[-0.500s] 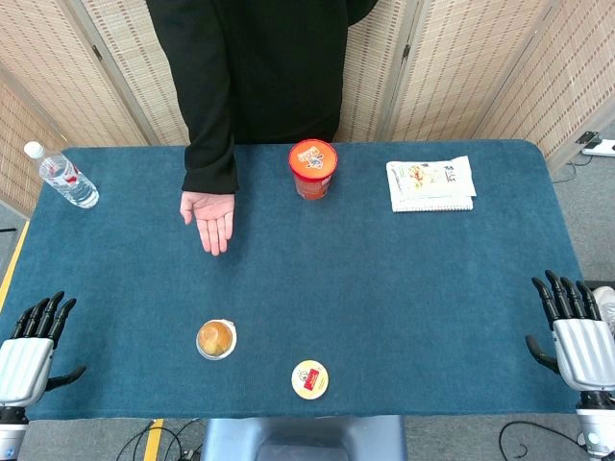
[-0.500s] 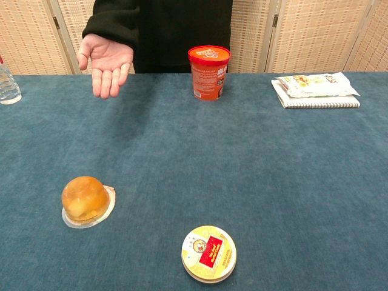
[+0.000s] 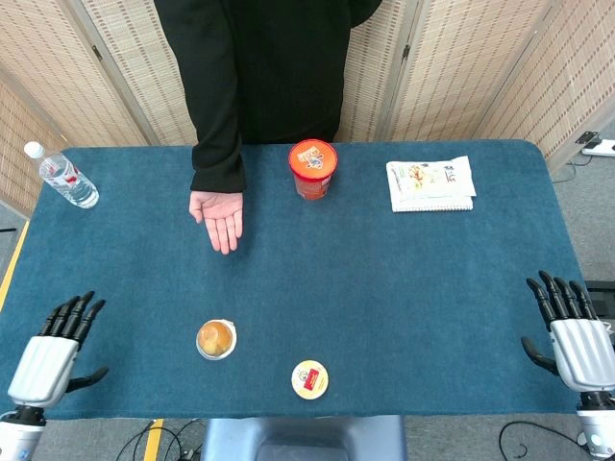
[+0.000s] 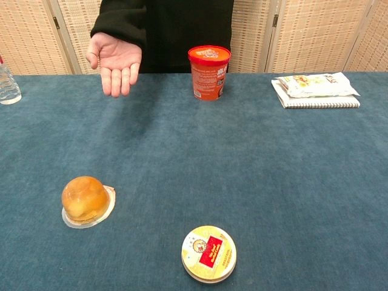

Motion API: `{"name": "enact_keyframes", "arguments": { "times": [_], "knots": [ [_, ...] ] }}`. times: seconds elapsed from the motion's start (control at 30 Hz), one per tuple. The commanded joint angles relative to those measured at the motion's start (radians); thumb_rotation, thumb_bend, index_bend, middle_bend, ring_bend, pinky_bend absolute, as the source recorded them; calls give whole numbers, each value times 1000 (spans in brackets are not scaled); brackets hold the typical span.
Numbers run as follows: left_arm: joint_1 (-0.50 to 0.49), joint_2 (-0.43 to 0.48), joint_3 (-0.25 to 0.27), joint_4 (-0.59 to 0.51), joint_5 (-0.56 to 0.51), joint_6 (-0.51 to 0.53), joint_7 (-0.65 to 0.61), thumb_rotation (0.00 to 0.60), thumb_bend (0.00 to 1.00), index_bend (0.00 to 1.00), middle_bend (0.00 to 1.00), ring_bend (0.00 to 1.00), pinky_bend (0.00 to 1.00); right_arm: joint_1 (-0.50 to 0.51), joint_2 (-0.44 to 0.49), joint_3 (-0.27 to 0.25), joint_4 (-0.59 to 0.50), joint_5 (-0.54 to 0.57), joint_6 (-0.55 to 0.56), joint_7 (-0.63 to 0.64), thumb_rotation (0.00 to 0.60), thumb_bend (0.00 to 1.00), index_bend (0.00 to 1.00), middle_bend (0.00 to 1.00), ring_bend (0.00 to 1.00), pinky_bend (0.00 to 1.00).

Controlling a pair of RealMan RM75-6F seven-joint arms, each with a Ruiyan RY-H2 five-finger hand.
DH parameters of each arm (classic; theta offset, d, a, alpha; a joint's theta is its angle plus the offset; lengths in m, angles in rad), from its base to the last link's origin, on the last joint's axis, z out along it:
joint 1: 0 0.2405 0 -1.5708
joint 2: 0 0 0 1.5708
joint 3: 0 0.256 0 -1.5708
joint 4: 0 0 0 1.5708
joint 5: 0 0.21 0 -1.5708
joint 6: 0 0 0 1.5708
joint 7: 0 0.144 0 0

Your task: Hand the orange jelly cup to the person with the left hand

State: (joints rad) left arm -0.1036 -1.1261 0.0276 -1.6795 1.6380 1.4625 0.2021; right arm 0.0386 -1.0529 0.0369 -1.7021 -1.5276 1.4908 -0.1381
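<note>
Left hand [image 3: 53, 357]: we see it empty, fingers spread.
Orange jelly cup [image 3: 216, 338]: upside down, untouched.
Person's palm [image 3: 220, 217]: upturned.

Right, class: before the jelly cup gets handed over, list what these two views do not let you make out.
- Person: face cut off by the top edge in both views.
- Water bottle: mostly cut by the chest view's left edge.
- Left hand, right hand: outside the chest view.
- Yellow tin and red tub: label text too small.
- Orange jelly cup: upside down, lid hidden.
</note>
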Motion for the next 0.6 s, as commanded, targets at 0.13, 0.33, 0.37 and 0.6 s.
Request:
{"name": "enact_keyframes", "arguments": {
  "times": [0.13,0.33,0.37,0.6],
  "knots": [
    [-65,-7,43,-71,33,-132,-35,600,155,15,69,66,229,2,23,-9,3,-34,7,56,600,227,0,0,0,0],
    [-96,-54,44,-155,15,-209,90,600,155,56,107,86,256,-1,54,-32,16,-103,31,133,600,227,0,0,0,0],
    [-103,-62,39,-165,8,-218,109,600,155,63,113,93,263,-5,57,-36,19,-115,41,145,600,227,0,0,0,0],
    [-172,-157,-26,-178,-85,-308,222,600,155,81,137,145,319,-32,72,-61,51,-198,122,221,600,226,0,0,0,0]
  ]
}}
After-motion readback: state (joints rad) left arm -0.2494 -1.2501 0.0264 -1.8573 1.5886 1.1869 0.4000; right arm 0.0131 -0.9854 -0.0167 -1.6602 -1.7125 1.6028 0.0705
